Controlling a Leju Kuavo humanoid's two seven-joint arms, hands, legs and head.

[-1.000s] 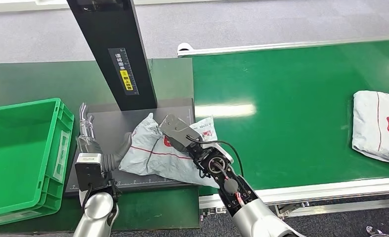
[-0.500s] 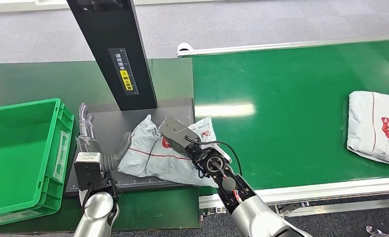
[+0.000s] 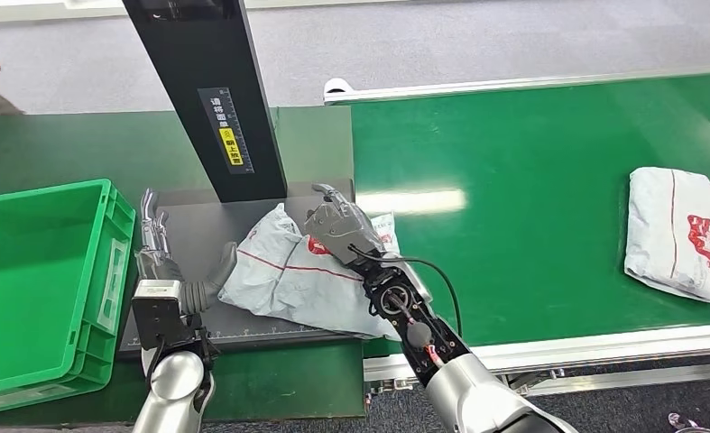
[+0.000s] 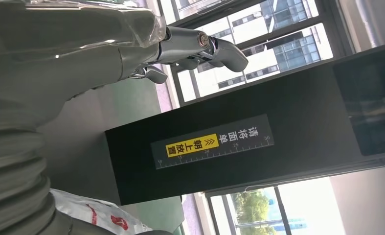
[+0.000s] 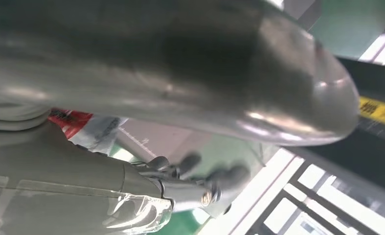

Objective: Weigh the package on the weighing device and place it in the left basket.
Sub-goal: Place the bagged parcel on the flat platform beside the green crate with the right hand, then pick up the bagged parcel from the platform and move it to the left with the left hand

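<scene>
From the head we see the package (image 3: 301, 275) lying on the scale (image 3: 198, 236), partly over its edge toward the belt (image 3: 531, 180). Our right hand (image 3: 337, 225) rests above it, fingers loosely spread, holding nothing; our left hand (image 3: 157, 239) waits open beside it. The basket (image 3: 26, 271) holds nothing, so we judge the transfer is left.

At the left wrist, the fingers (image 4: 200, 46) are extended, the package (image 4: 97, 215) nearby.

At the right wrist, the fingers (image 5: 190, 174) hang apart.
</scene>
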